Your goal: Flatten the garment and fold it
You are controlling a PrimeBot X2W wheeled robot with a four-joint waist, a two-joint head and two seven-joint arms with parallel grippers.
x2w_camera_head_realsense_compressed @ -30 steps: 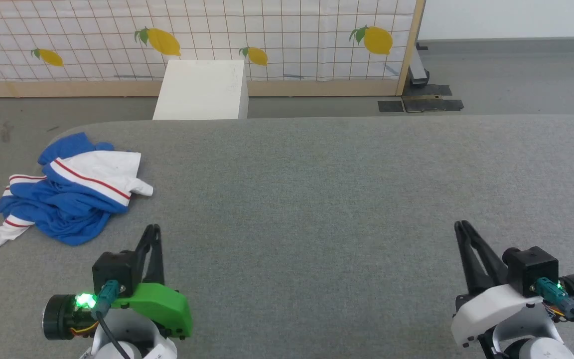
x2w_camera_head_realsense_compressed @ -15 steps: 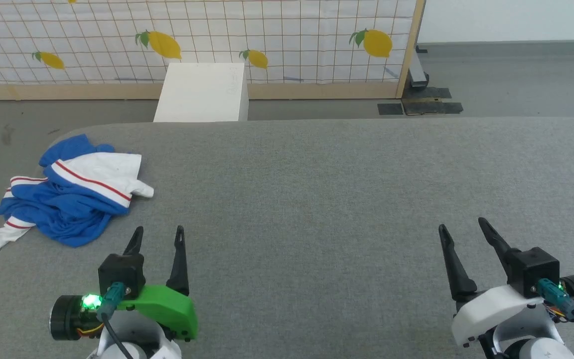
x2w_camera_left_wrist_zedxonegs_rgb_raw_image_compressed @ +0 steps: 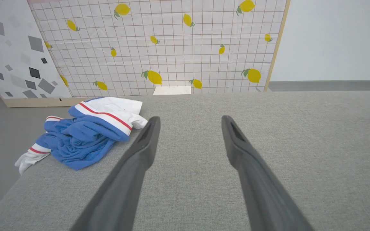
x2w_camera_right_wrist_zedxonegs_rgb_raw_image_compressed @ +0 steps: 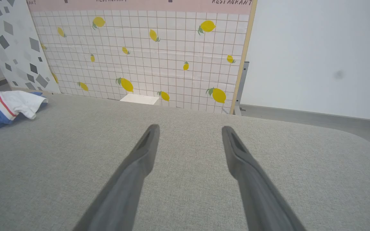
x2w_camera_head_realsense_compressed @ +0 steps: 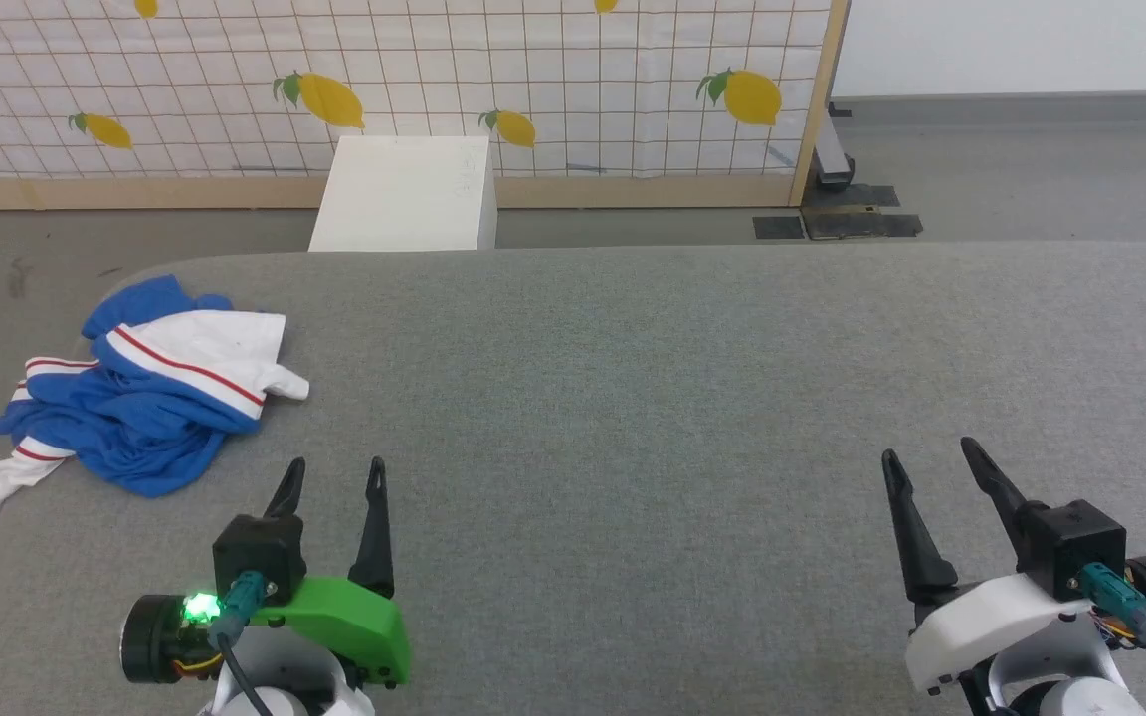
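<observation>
The garment (x2w_camera_head_realsense_compressed: 140,398), bright blue with white panels and thin red stripes, lies crumpled in a heap at the far left edge of the grey table (x2w_camera_head_realsense_compressed: 633,398); one white end hangs over the edge. It also appears in the left wrist view (x2w_camera_left_wrist_zedxonegs_rgb_raw_image_compressed: 85,134) and at the left edge of the right wrist view (x2w_camera_right_wrist_zedxonegs_rgb_raw_image_compressed: 5,107). My left gripper (x2w_camera_head_realsense_compressed: 334,467) stands open just to the right of and nearer than the heap, holding nothing. My right gripper (x2w_camera_head_realsense_compressed: 926,449) stands open at the lower right, far from the garment, also holding nothing.
Beyond the table's far edge stands a white box (x2w_camera_head_realsense_compressed: 402,194) on the grey floor, in front of a tiled panel with lemon prints (x2w_camera_head_realsense_compressed: 384,80). A metal stand foot (x2w_camera_head_realsense_compressed: 837,214) sits at the panel's right end.
Both grippers went from shut to open. The whole head picture has shifted slightly, so the camera moved; the garment lies as it did.
</observation>
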